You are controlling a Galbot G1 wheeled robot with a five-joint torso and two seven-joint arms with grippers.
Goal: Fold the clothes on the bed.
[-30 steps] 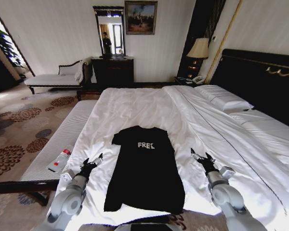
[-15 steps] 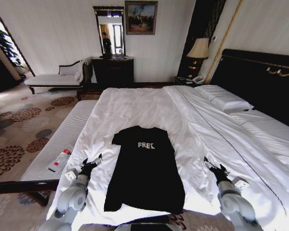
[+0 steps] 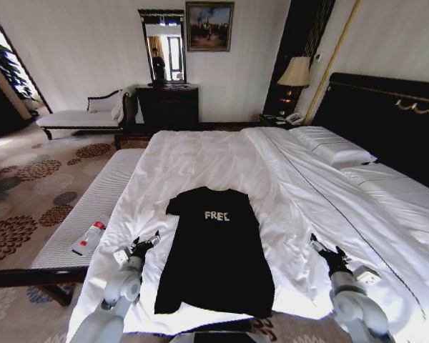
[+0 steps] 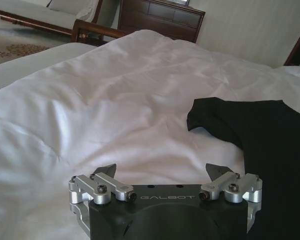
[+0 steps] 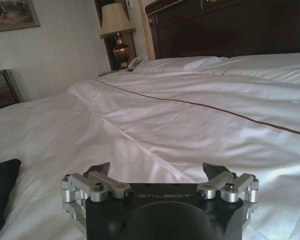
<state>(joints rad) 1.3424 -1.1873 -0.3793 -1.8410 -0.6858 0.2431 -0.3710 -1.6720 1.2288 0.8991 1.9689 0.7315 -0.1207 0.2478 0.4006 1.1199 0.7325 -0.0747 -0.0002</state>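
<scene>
left gripper [image 3: 144, 244] spread, low over duvet just beside T-shirt's [image 3: 214, 250] left edge | right gripper [image 3: 327, 251] spread, over bare sheet, apart from right edge | T-shirt flat, unfolded, face up on bed [image 3: 222, 153] near foot | step, judged: approach before first fold | next: pinch side edges, sleeve [image 4: 215, 117] nearest left

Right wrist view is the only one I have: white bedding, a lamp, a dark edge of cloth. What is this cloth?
Observer: A black T-shirt lying flat on the bed.
Operator: Is something printed on it?
Observer: White letters "FREE" on the chest.
Operator: Where is the left pincer?
Observer: The left pincer is open, low over the duvet beside the shirt's sleeve, not touching it.
</scene>
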